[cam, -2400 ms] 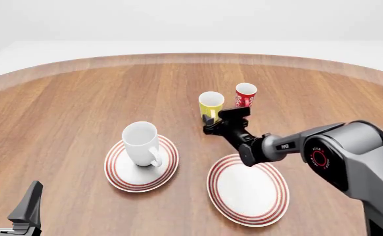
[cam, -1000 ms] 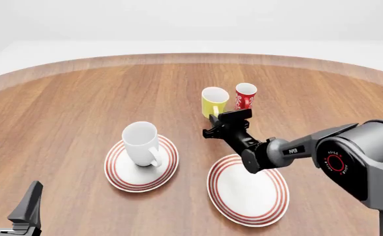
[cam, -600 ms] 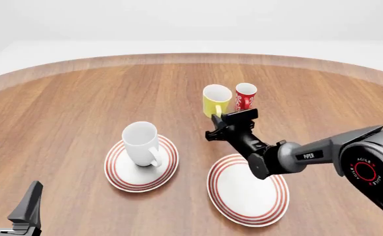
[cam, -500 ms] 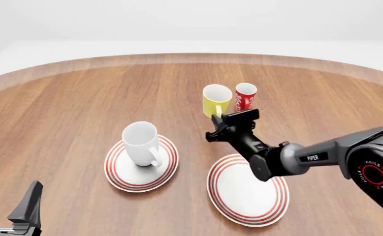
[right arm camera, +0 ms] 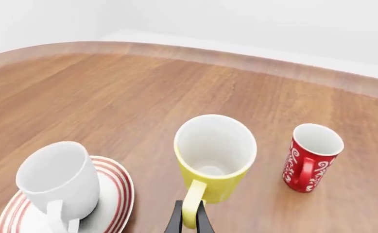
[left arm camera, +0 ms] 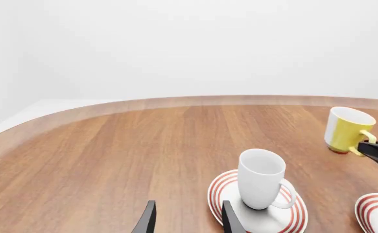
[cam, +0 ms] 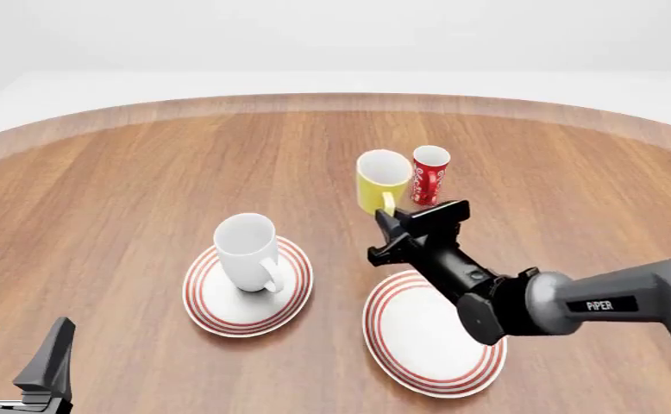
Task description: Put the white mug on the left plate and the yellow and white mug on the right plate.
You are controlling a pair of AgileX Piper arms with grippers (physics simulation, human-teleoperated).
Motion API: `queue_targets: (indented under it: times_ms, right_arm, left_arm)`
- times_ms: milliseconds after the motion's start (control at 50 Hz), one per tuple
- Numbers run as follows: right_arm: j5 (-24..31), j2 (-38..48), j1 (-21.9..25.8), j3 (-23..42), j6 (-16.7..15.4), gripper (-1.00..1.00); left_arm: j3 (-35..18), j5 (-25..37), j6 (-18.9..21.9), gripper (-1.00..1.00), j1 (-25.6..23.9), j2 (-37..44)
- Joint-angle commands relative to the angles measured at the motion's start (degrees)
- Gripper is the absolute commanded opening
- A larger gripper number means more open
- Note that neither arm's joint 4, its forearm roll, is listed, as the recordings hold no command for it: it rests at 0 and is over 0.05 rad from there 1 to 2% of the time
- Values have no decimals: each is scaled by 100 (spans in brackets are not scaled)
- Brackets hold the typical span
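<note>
The white mug stands upright on the left plate, also seen in the left wrist view as the white mug on the left plate. My right gripper is shut on the handle of the yellow and white mug, which tilts slightly and seems just off the table, behind the right plate. In the right wrist view the fingertips pinch the handle of the yellow and white mug. My left gripper hangs open at the near left, holding nothing.
A small red-and-white cup stands right beside the yellow mug, on its right. The table's curved far edge runs behind everything. The right arm's body stretches over the right plate's far-right side.
The right gripper has carried the yellow mug a little to the right and nearer, and the arm has swung lower and back. The left arm and white mug have not moved.
</note>
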State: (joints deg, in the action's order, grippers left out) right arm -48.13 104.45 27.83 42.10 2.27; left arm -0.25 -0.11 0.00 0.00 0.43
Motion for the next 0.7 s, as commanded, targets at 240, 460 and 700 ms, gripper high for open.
queue_targets:
  times_ms: [240, 460, 700]
  right_arm:
    - [-258, -1046, 26, -1179, -169, -100]
    - [-419, -1416, -30, -1680, -225, -100]
    - [-302, -2157, -46, -2232, -418, -100]
  left_arm:
    - [0, 0, 0, 100, 0, 0]
    - [0, 0, 0, 100, 0, 0]
    - [0, 0, 0, 100, 0, 0]
